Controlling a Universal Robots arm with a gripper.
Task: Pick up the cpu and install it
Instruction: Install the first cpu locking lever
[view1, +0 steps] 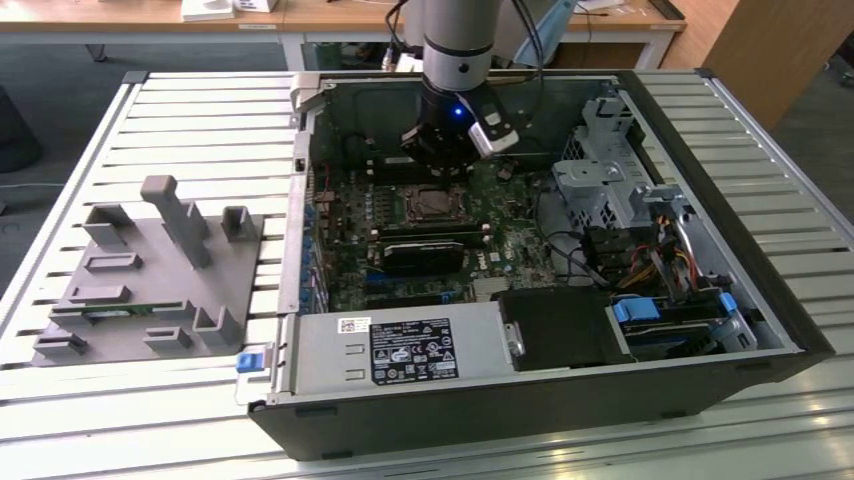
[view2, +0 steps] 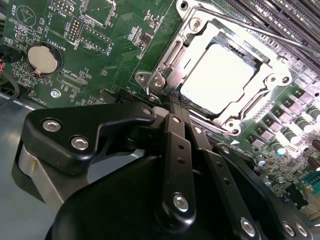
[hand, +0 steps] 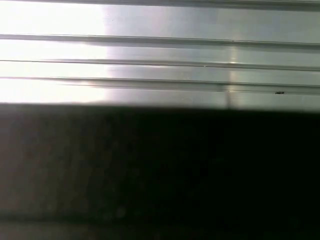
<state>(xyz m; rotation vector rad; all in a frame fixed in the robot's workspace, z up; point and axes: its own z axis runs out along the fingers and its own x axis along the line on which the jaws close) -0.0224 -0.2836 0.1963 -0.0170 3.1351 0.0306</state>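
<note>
One cpu (view2: 222, 80) in socket, gripper (view2: 172, 102) beside.

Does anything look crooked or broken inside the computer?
Nothing stands out. The cpu lies flat and square in its socket on the motherboard, and the gripper sits just beside it.

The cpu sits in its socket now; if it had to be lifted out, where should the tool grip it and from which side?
Probably by two opposite edges of the cpu, coming straight down from above. It lies flat, its broad silvery top facing up, framed closely by the metal socket bracket, so a sideways approach looks blocked.
</note>
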